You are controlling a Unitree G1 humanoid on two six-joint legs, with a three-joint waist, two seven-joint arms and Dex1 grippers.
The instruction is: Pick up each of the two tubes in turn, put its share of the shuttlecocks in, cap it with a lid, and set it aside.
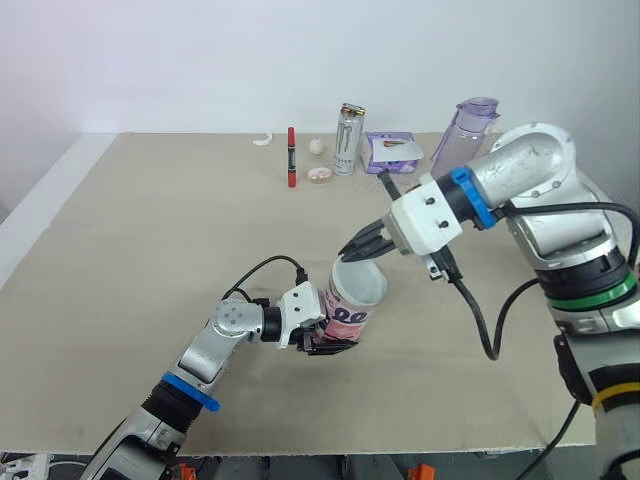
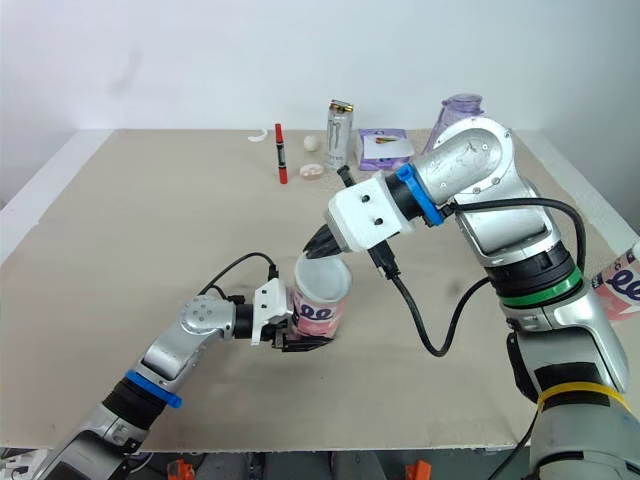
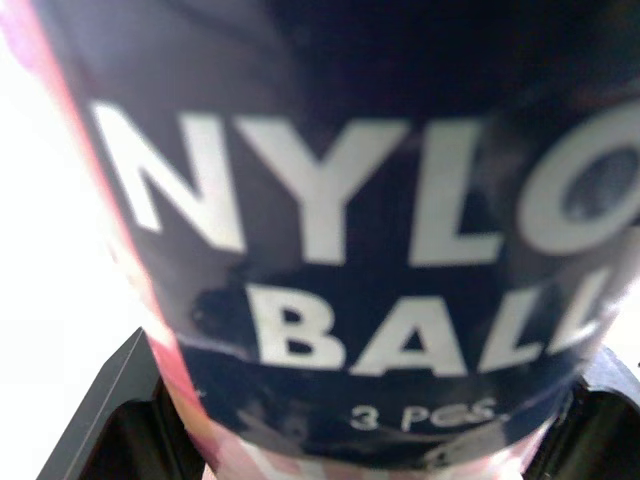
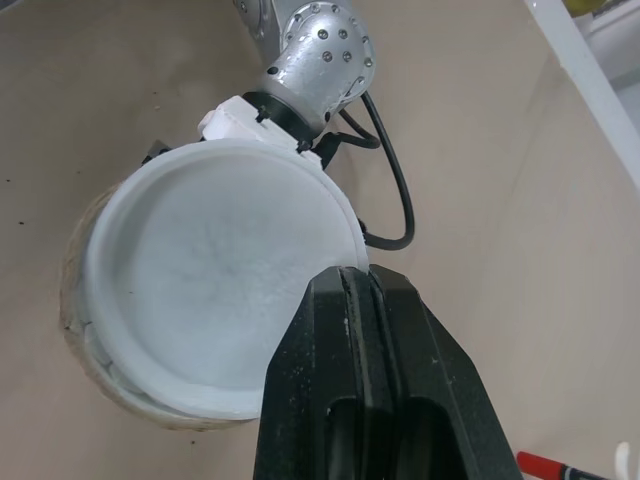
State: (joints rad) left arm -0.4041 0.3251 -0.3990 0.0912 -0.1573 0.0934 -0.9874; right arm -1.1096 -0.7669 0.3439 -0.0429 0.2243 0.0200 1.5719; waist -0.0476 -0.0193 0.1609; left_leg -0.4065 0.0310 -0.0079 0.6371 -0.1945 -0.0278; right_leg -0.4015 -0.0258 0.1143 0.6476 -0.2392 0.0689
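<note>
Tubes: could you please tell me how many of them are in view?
2. One tube is mid-table, held by the left gripper, a white lid at its mouth; the other shows partly at the table's right edge, cut off by the frame.

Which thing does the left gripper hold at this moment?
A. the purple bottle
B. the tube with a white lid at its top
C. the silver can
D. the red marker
B: the left gripper is shut on the tube, low on its side, and the right gripper holds the white lid at the tube's mouth.
</note>
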